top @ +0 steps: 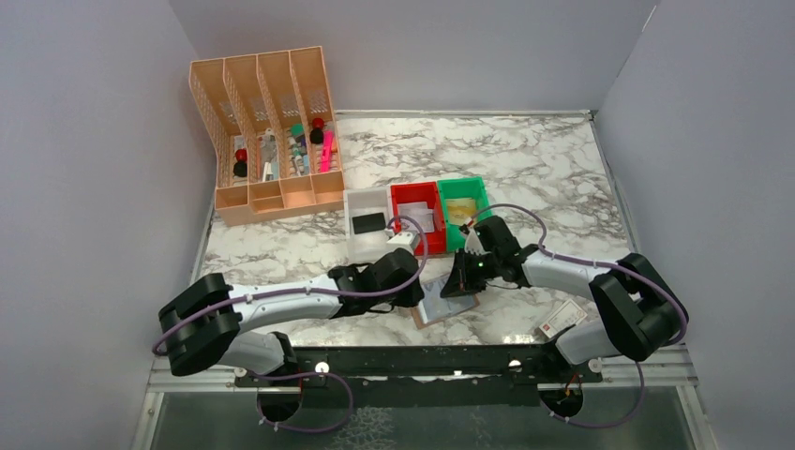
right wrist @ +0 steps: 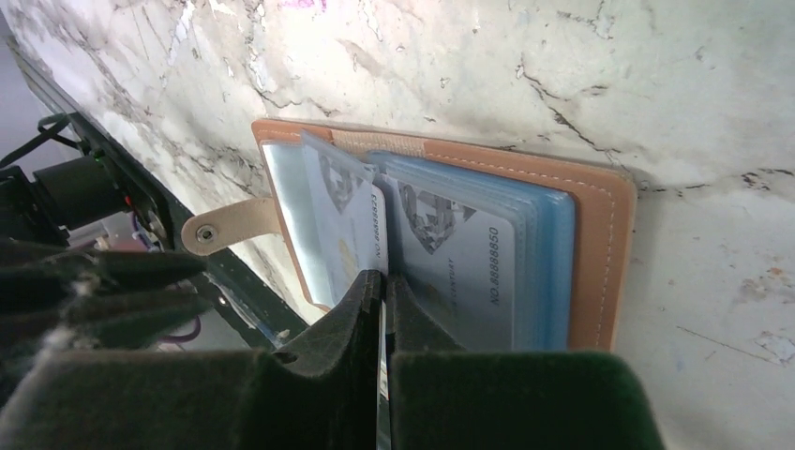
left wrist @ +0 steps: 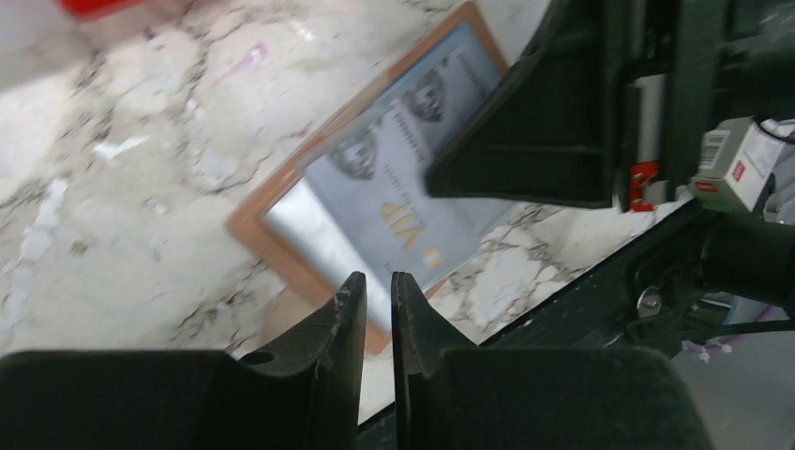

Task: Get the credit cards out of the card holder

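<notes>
The right gripper (right wrist: 382, 281) is pinched on what looks like a sleeved credit card (right wrist: 450, 253) while the left gripper (left wrist: 378, 281), barely parted, holds nothing, so pulling may drag the open card holder (right wrist: 600, 244), lying unheld by the table (top: 562, 169)'s near edge, off it.

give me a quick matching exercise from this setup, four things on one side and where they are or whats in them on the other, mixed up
Things:
1. white bin
2. green bin
3. card holder
4. peach organiser

Descriptions:
A. lying open near the front edge of the table
B. holds a dark card
C. standing at the back left
D. holds a tan-gold card

Pairs: 1-B, 2-D, 3-A, 4-C
</notes>
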### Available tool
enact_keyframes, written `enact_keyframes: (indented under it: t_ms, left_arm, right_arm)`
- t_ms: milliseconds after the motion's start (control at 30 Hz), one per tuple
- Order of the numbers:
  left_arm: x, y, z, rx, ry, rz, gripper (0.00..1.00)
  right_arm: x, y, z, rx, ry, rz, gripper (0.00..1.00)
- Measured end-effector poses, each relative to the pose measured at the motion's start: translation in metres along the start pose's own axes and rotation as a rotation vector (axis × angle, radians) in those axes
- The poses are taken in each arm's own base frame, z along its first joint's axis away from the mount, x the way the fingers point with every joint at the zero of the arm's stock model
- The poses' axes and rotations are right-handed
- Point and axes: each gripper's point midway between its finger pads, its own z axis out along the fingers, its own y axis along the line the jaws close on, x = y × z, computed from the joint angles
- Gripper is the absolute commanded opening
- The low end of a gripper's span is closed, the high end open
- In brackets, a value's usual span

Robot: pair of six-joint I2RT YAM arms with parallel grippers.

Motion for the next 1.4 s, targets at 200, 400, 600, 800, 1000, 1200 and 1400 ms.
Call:
enact_keyframes:
  t_ms: [200, 400, 600, 800, 1000, 1200, 1400]
  left_arm:
    - [0.0, -0.022, 0.027, 0.04, 0.052, 0.061, 0.16]
    - [0.026, -0.004, 0.044, -0.033, 0.153, 0.08, 0.07]
    - [0.028, -0.001, 0.042, -0.051, 0.164, 0.064, 0.0]
    - [0.028, -0.001, 0.042, -0.056, 0.168, 0.056, 0.0]
    - [0.028, -0.001, 0.041, -0.059, 0.17, 0.055, 0.0]
    - [0.029, 0.0, 0.041, -0.06, 0.171, 0.055, 0.0]
    - [0.029, 0.0, 0.041, -0.061, 0.172, 0.055, 0.0]
  right_arm:
    - [0.002, 0.0, 0.002, -0.016, -0.005, 0.013, 0.08]
    - [0.002, 0.001, 0.002, -0.018, -0.007, 0.016, 0.1]
    - [0.002, 0.004, 0.002, -0.044, 0.003, 0.017, 0.18]
    - [0.004, 0.011, 0.003, -0.095, 0.03, 0.036, 0.2]
    - [0.002, 0.01, 0.002, -0.102, 0.027, 0.052, 0.22]
    - [0.001, 0.011, 0.0, -0.117, 0.029, 0.062, 0.14]
    - [0.002, 0.009, -0.002, -0.132, 0.031, 0.081, 0.08]
